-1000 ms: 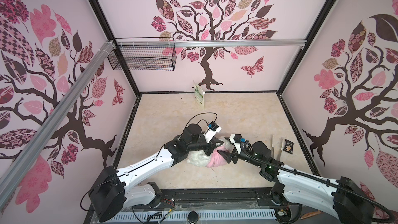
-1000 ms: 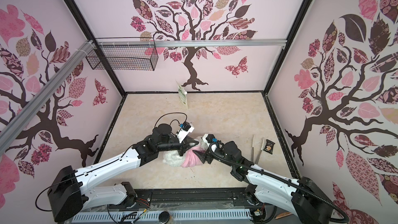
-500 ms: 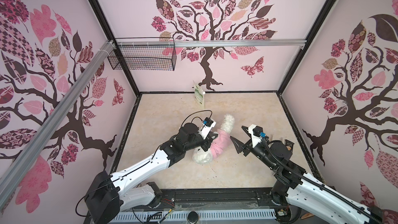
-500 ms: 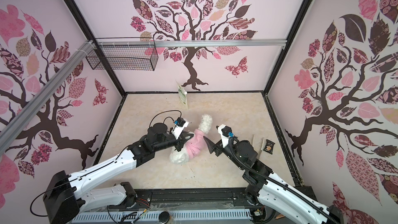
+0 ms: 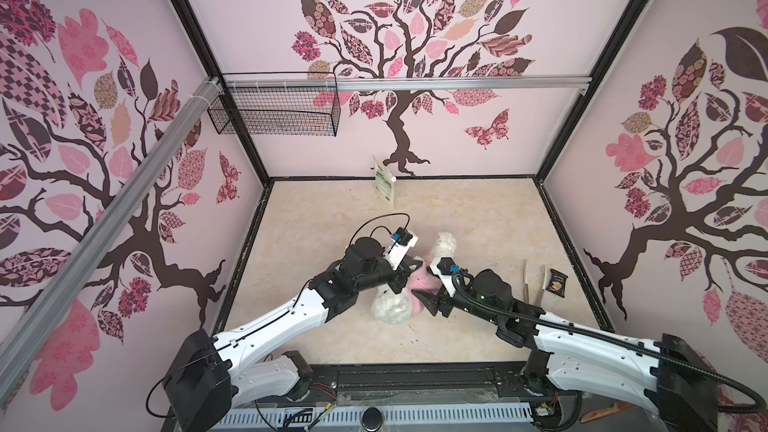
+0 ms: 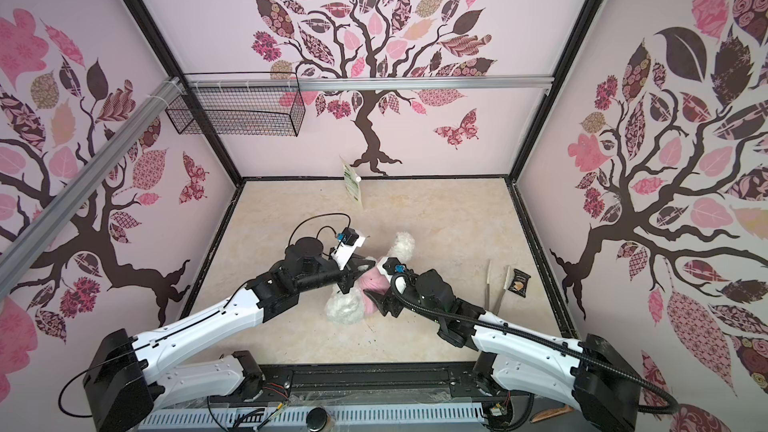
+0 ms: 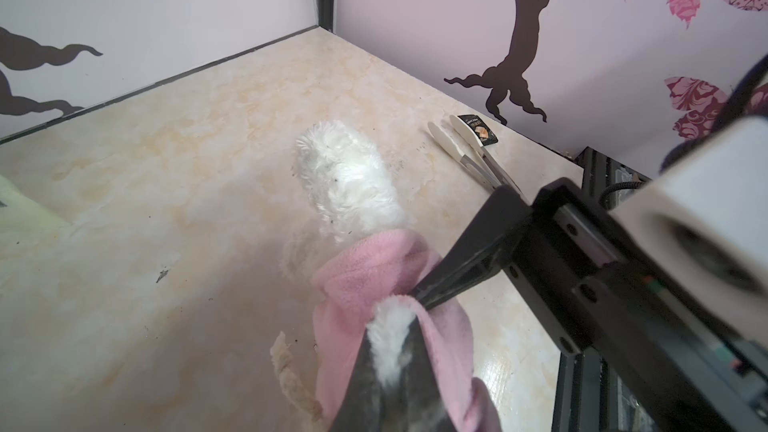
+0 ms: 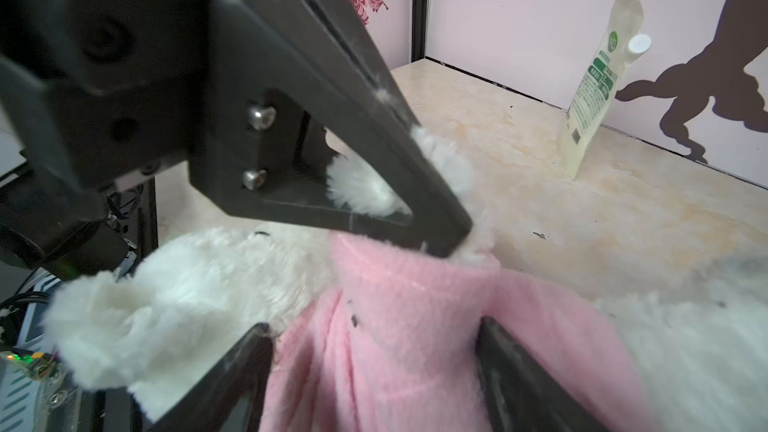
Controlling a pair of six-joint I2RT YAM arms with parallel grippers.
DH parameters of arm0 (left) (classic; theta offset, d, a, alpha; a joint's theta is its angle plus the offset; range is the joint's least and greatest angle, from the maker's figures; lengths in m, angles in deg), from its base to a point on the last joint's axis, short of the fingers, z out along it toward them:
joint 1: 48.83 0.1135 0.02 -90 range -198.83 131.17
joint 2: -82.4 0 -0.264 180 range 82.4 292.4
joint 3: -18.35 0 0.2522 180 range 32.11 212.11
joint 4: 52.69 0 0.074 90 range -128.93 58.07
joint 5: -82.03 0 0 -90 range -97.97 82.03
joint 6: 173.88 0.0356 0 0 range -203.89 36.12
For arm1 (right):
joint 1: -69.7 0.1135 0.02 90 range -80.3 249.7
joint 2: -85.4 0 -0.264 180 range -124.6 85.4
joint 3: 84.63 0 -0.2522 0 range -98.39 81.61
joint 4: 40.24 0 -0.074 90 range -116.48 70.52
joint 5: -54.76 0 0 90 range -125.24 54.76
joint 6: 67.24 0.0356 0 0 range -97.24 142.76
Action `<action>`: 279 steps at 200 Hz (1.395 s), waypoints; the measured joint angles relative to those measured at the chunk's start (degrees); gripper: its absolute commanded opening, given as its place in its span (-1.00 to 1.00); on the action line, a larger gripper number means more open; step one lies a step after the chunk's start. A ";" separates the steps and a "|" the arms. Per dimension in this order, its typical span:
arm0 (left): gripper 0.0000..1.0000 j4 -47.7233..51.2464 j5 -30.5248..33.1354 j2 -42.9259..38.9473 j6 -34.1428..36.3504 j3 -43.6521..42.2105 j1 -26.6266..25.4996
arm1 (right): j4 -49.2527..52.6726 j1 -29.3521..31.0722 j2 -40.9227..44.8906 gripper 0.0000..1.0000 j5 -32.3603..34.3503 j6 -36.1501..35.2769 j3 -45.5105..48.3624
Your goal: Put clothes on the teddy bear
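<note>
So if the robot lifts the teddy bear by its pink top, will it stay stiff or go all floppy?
Probably floppy: the teddy bear looks like soft plush, and its leg already sags onto the table. The pink top wrinkles where the left gripper pinches it, so it would likely stretch. It seems light.

teddy bear (image 5: 390, 309): white curly plush, fluffy
pink top (image 8: 415, 326): soft matt fleece
tabletop (image 5: 457, 218): smooth, faintly glossy cream marble look
wire basket (image 5: 274, 112): black metal mesh
pouch (image 8: 594, 89): glossy plastic film
gripper fingers (image 8: 332, 89): matt black plastic

R fingers (image 8: 232, 380) astride pink top (image 8: 415, 326), teddy bear (image 8: 187, 284), L fingers (image 8: 353, 151) pinching
</note>
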 measured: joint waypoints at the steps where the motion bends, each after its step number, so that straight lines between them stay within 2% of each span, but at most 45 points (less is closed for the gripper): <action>1: -1.00 0.00 -0.04 0.00 -0.02 0.00 0.00 | -0.11 0.00 -0.09 0.57 0.00 0.00 0.00; 56: -1.00 -0.90 -2.49 0.09 -1.14 -0.66 0.00 | -7.65 0.00 -2.86 0.46 1.81 -0.98 0.96; 103: -0.98 -3.17 -4.98 -0.11 -3.80 -1.90 0.04 | -15.43 -0.85 -6.47 -0.33 1.64 -2.51 2.58; 117: -0.93 -4.28 -5.68 -0.55 -4.98 -2.86 0.04 | -18.03 -1.01 -6.82 -0.51 0.52 -2.10 4.07; 133: -0.80 -4.50 -6.60 -1.14 -5.88 -3.48 0.04 | -20.00 -1.03 -6.69 -0.63 -1.01 -1.57 5.25; 159: -0.60 -4.63 -7.72 -1.95 -6.64 -3.48 0.04 | -21.51 -1.20 -5.97 -0.66 -2.67 -1.53 6.01; 189: -0.47 -3.89 -8.24 -1.90 -6.32 -3.39 0.04 | -21.49 -1.38 -5.62 -0.66 -3.39 -1.55 7.17; 215: -0.45 -3.32 -8.76 -1.49 -5.44 -3.28 0.11 | -20.52 -1.53 -5.62 -0.66 -3.48 -1.53 7.80; 256: -0.65 -2.95 -9.35 -0.57 -4.55 -2.99 0.17 | -19.17 -1.53 -5.18 -0.63 -3.45 -1.49 8.13; 279: -0.48 -2.99 -10.01 -0.39 -3.85 -2.86 0.26 | -18.82 -1.53 -4.39 -0.63 -3.41 -1.46 8.31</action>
